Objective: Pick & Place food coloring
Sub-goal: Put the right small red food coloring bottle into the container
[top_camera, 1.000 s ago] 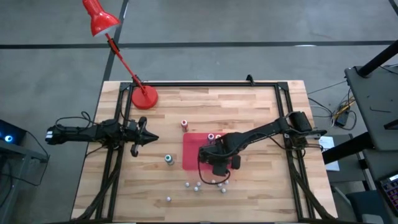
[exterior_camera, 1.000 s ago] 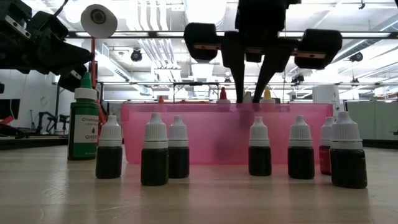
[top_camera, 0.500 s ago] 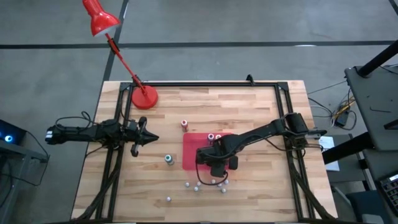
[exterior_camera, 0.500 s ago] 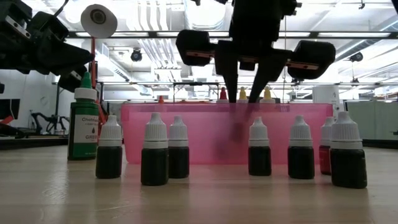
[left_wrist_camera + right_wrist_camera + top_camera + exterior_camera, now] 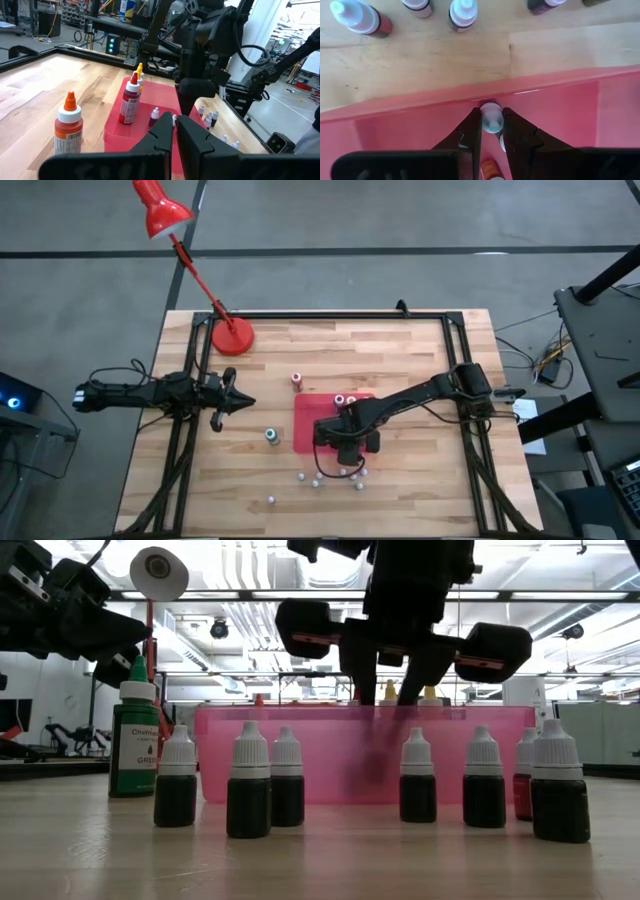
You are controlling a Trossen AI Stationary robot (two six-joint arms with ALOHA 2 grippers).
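High view: right gripper [image 5: 340, 448] sits over the near edge of the red tray [image 5: 308, 412], left gripper [image 5: 238, 402] parked at the table's left side, fingers together. Low view: a row of small dark dropper bottles [image 5: 250, 794] stands outside the tray, so most seem left to move. Right wrist view: fingers clamped on a white-capped food coloring bottle [image 5: 491, 118] inside the tray, not yet released.

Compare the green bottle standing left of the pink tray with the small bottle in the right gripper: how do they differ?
The green bottle stands free on the table, outside the pink tray; the small bottle is pinched in the right gripper over the tray's inside. The green bottle has a green pointed cap and a printed label; the small bottle has a pale rounded cap. Both are upright.
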